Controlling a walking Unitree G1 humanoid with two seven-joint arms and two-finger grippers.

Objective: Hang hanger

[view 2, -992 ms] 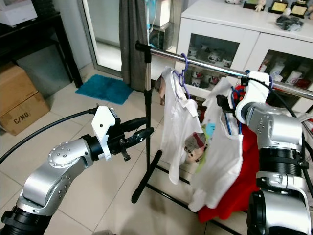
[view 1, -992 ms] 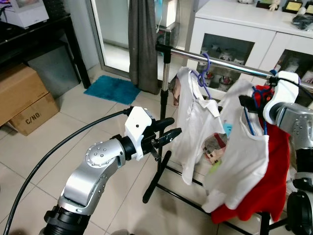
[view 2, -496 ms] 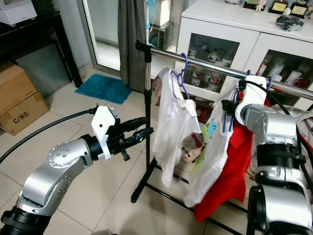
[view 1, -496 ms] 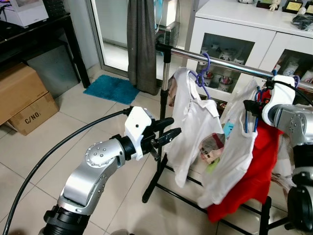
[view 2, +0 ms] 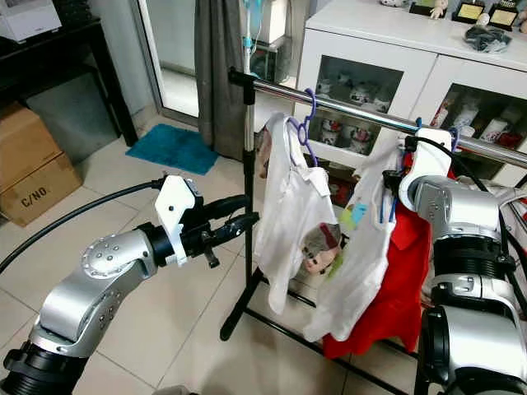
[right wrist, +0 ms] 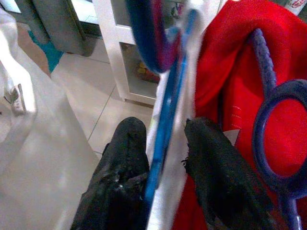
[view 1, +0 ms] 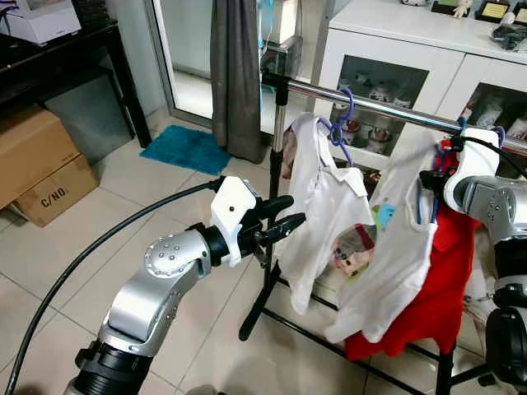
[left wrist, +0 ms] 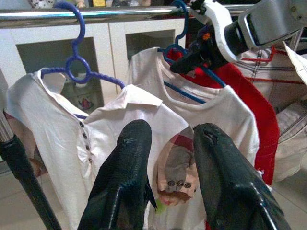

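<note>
- Near, lower left of the head views: the left gripper (view 1: 280,226) is hovering with nothing in it, its fingers slightly parted, pointing toward the rack's upright pole (view 1: 276,156).
- Middle: a white shirt on a purple hanger (view 1: 342,123) is hanging from the rail (view 1: 387,109), just beside the left gripper's tips.
- Right of frame: the right gripper (view 1: 430,183) is open around the blue hanger (right wrist: 165,115) carrying a white printed shirt (view 1: 395,247), fingers parted on either side of the hanger's bar.
- The hanger's hook is sitting at the rail; whether it is seated over it, I cannot tell.
- Behind: a red garment (view 1: 449,271) is hanging touching the shirt; a white cabinet (view 1: 387,49) farther back.
</note>
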